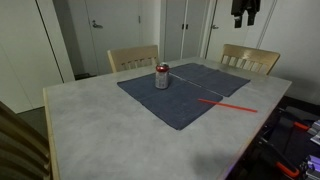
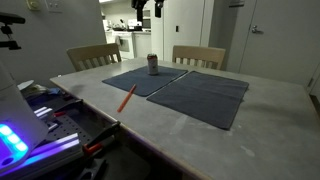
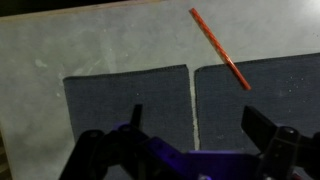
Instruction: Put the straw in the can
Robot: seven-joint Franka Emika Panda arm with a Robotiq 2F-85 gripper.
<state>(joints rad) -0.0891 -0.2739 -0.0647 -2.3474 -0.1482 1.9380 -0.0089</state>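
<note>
The red-orange straw (image 1: pixel 226 103) lies flat, partly on a grey mat and partly on the table; it also shows in an exterior view (image 2: pixel 126 97) and in the wrist view (image 3: pixel 219 48). The can (image 1: pixel 162 76), silver with a red top, stands upright on a grey mat; it shows in an exterior view (image 2: pixel 153 65) too and is out of the wrist view. My gripper (image 1: pixel 246 18) hangs high above the table's far side, far from both; it also shows in an exterior view (image 2: pixel 150 20). In the wrist view its fingers (image 3: pixel 200 140) are spread wide and empty.
Two dark grey mats (image 2: pixel 205 95) lie side by side on the pale table (image 1: pixel 100 125). Two wooden chairs (image 1: pixel 133 58) (image 1: pixel 250 58) stand at the far edge. Cluttered equipment (image 2: pixel 45 125) sits beside the table edge near the straw.
</note>
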